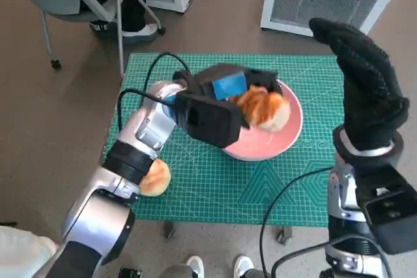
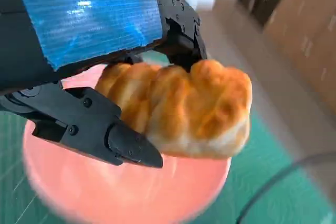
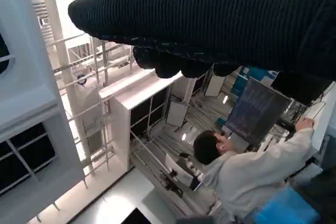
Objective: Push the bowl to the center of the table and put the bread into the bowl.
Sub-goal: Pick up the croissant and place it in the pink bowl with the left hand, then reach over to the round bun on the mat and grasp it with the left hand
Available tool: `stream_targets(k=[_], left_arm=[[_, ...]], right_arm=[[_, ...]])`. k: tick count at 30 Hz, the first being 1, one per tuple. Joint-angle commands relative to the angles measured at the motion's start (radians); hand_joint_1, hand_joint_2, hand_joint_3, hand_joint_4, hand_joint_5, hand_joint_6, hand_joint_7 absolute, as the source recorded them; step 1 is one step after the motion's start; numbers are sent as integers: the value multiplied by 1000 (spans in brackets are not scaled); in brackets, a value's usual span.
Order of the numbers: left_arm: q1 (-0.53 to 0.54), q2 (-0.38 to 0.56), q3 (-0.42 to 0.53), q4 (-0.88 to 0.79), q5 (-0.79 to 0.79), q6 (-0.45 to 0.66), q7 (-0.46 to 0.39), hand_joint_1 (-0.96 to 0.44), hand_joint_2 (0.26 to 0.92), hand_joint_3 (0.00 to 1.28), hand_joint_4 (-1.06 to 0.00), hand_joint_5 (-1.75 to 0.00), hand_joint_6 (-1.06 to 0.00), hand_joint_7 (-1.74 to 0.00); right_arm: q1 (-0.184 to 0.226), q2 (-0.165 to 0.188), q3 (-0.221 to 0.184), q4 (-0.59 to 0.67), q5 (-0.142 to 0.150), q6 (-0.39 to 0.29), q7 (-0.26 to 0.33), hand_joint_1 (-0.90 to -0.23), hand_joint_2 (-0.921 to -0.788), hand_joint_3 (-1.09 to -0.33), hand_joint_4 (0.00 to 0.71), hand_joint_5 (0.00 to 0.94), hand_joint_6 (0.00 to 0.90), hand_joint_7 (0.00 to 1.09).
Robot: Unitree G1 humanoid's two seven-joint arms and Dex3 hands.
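- Left wrist view: your left hand (image 2: 105, 77) grips the bread (image 2: 184, 111) over the pink bowl (image 2: 105, 192).
- Lower before releasing, keeping clear of the rim.
- Right hand (image 1: 365, 89) is raised, holding nothing.

The robot's left arm is reaching up and to the right across the head view, its pale forearm angling toward the middle. The left hand (image 1: 225, 99), black with blue tape over its back, is gripping a piece of bread (image 2: 184, 108), black fingers (image 2: 94, 124) closing on it from two sides. The right arm is rising upright on the right side. The right hand (image 1: 365, 76), in its black knitted glove, is lifting well above the forearm, holding nothing, fingers together and curving forward slightly.
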Motion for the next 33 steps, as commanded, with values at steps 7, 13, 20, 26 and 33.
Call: stream_targets(k=[7, 13, 20, 26, 33], left_arm=[[-2, 54, 1, -90, 11, -11, -45, -287, 862, 14, -4, -2, -172, -23], [47, 113, 49, -182, -37, -63, -56, -309, 862, 9, -4, -2, -185, -22], [134, 217, 146, -350, -134, -88, -89, -306, 858, 4, -29, -10, -207, -26], [213, 322, 226, -482, -204, -133, -111, -288, 851, 0, -78, -23, -253, -43], [339, 453, 307, -635, -243, -143, -129, -264, 845, 0, -140, -35, -307, -63]], right_arm=[[33, -1, -6, -23, -5, 28, -15, -584, -921, -739, 310, 2, 40, 681], [33, 3, -3, -17, -16, 24, -23, -584, -921, -739, 310, 2, 40, 680], [36, 5, 0, -15, -16, 21, -28, -587, -921, -739, 310, 2, 41, 680], [35, 6, 1, -12, -5, 21, -25, -592, -921, -737, 310, 2, 41, 679], [32, 8, 7, -11, 8, 24, -18, -586, -921, -736, 312, 2, 42, 678]])
